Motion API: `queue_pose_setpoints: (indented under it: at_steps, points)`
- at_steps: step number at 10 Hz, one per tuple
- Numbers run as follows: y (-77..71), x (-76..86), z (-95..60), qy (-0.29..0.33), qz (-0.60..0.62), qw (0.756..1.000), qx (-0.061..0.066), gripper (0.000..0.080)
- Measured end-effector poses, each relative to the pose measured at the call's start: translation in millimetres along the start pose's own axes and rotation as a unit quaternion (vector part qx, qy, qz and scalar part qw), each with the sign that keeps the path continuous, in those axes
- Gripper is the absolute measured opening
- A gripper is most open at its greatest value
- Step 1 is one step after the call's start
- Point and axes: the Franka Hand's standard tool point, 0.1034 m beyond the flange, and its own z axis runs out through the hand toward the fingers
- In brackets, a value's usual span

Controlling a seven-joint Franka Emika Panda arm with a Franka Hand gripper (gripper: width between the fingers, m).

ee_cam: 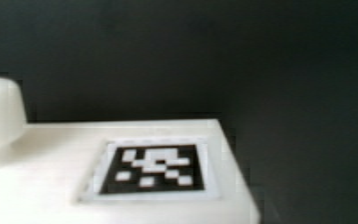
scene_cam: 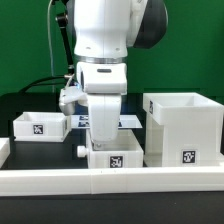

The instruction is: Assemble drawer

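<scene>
White tray, tagged, knob on one side: directly under gripper, just beside rail. Second tray: well off to one side of jaws. Housing: near, on opposite side. Drawer in three loose parts, unassembled. Jaw state: cannot tell, fingertips hidden. Risks, judged: off-centre grip tilting tray on lift; tray edge catching housing mouth on insertion; slip on smooth plastic.

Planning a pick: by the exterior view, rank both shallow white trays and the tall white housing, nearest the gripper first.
1. Middle shallow white tray, under the gripper.
2. Too close to call: tall white housing, view's right; other white tray, view's left.
</scene>
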Motion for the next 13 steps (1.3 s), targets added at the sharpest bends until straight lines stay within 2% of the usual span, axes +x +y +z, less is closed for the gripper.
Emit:
queue_pose_setpoints:
  at_steps: [2, 4, 5, 6, 10, 11, 13]
  points:
    - [1.1, -2.4, 0.9, 0.001, 0.003, 1.000, -0.017, 0.0042]
    - [-0.3, -2.4, 2.2, 0.001, 0.003, 1.000, -0.014, 0.0042]
    - [2.0, -0.7, 2.5, 0.001, 0.001, 1.000, -0.017, 0.0042]
    - [5.0, 1.5, 2.2, 0.002, 0.000, 1.000, -0.025, 0.0042]
    - [4.0, 0.5, 3.5, 0.002, 0.002, 1.000, -0.023, 0.0042]
    - [3.1, 3.1, 4.3, 0.002, 0.006, 1.000, -0.017, 0.0042]
    - [6.1, 14.5, 1.9, 0.005, 0.011, 1.000, -0.016, 0.0042]
